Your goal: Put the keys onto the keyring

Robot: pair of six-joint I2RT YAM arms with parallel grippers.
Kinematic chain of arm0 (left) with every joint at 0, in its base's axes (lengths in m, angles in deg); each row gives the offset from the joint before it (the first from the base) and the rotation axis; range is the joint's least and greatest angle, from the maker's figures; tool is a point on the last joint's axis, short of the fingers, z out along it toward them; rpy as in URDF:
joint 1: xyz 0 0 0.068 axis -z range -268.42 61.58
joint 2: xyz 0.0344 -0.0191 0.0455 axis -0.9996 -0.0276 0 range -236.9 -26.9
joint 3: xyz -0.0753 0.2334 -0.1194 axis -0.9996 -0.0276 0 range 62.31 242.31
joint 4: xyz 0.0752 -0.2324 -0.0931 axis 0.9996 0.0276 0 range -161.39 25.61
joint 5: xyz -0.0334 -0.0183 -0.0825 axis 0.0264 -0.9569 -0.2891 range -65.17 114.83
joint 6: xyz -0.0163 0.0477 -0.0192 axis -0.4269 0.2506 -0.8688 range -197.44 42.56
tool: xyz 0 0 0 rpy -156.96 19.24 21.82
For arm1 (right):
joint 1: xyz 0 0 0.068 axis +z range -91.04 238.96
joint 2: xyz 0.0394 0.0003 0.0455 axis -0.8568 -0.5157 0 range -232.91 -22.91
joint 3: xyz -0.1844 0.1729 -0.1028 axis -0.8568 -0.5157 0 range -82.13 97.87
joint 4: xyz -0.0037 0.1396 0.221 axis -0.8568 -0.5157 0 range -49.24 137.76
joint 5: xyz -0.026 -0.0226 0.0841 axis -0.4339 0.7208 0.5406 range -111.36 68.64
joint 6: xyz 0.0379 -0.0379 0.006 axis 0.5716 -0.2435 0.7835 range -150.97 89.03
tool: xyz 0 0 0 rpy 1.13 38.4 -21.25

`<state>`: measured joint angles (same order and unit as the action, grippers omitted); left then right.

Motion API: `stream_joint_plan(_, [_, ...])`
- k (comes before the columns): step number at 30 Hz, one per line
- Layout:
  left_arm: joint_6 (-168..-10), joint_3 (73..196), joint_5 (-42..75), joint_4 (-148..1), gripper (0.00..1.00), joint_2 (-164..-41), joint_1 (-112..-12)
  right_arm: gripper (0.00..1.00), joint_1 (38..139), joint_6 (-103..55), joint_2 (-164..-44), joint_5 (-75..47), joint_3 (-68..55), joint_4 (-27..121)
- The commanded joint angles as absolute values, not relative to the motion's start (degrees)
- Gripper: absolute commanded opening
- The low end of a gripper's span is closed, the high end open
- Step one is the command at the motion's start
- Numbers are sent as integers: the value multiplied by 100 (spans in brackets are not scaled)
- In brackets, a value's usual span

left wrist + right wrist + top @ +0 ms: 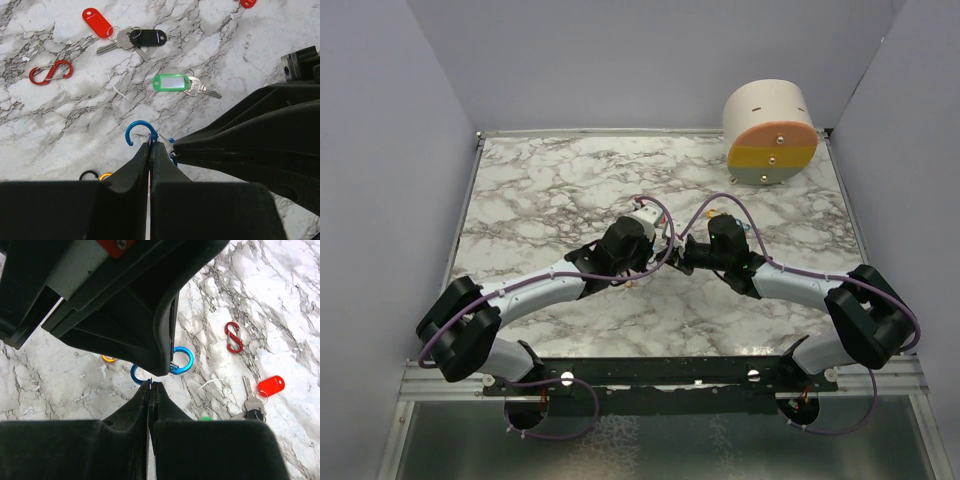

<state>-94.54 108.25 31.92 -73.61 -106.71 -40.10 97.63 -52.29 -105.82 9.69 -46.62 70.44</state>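
You're looking at a robotics lab rig here, not anybody's home or shop. Your left arm (535, 290) and right arm (790, 285) are bolted to a black mounting rail (660, 373) at the near edge of a table (550, 190) with a marble-print top. Plain grey panels (390, 150) box it in on the left, back and right. Purple cables (720, 197) loop loose along the arms. The keys (116, 42) with plastic tags lie spread out like test props. A round cream drum (770, 130) with orange and yellow bands sits in the far right corner.
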Motion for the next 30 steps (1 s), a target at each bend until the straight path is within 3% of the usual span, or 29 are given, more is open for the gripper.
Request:
stream_joint_plan(1, [-9215, 10724, 2829, -7718, 0, -10438, -4018, 1, 9802, -5334, -10474, 1199, -4706, 7080])
stream_joint_plan(30, [-8810, 10877, 2586, -7724, 0, -10592, -4053, 1, 9842, -5497, -10512, 1477, -4646, 6878])
